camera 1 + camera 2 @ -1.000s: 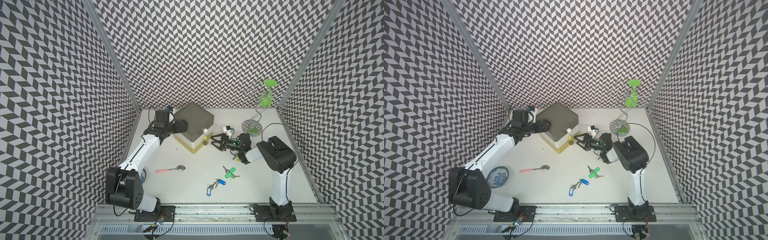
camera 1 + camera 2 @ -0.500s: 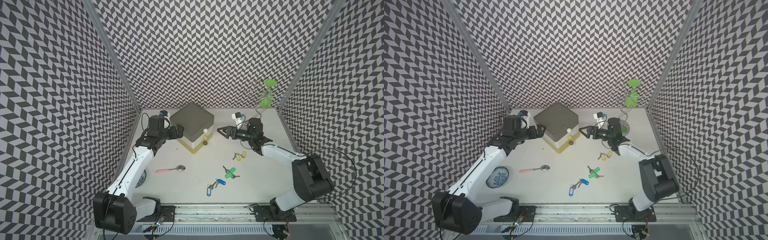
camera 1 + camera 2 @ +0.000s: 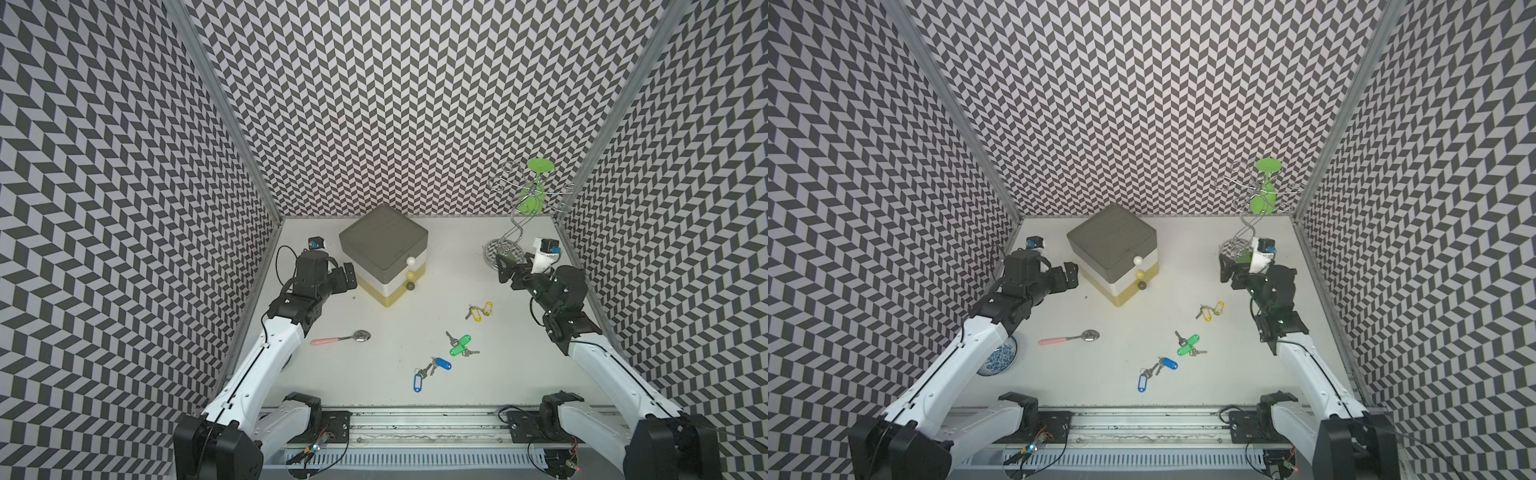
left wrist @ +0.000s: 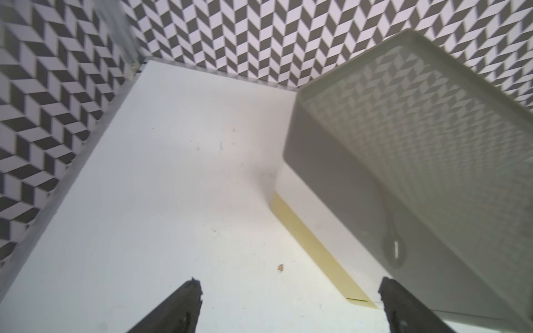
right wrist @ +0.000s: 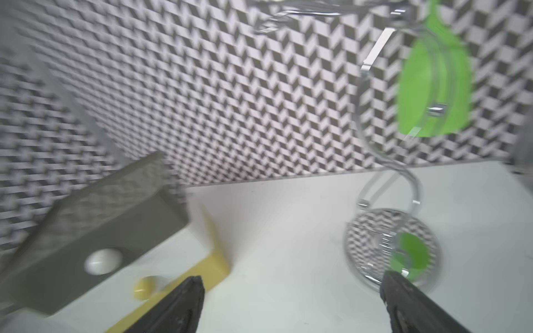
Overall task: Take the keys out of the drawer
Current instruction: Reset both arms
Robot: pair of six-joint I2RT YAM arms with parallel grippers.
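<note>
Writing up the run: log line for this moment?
keys on table | left hand open, empty | right hand open, empty

On the white table [image 3: 365,382] lie yellow-tagged keys [image 3: 481,311], green-tagged keys [image 3: 460,345] and blue-tagged keys [image 3: 432,371], apart from the drawer unit [image 3: 384,245].

Lab robot test cell: chevron-patterned walls [image 3: 395,104] box in a bare white table [image 3: 353,382]. Left arm [image 3: 257,365] and right arm [image 3: 615,374] sit on an aluminium rail [image 3: 415,428] with exposed wiring [image 3: 316,446].
</note>
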